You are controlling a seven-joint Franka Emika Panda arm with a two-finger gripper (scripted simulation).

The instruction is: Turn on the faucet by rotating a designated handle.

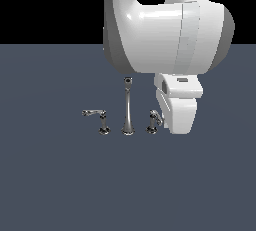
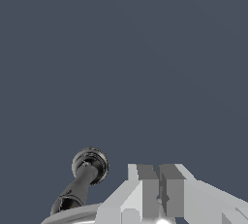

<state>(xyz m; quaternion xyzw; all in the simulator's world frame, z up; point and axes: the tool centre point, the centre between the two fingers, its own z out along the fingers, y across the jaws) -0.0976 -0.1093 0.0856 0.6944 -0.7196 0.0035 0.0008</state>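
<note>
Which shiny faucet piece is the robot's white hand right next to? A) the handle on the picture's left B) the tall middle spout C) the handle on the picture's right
C: in the exterior view the white gripper sits beside the right-side handle, away from the spout and the other handle.

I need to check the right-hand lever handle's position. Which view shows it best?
The exterior view: the handle stands whole beside the spout, close to the gripper. The wrist view shows only a dark post, not clearly identifiable, beside the fingers.
</note>
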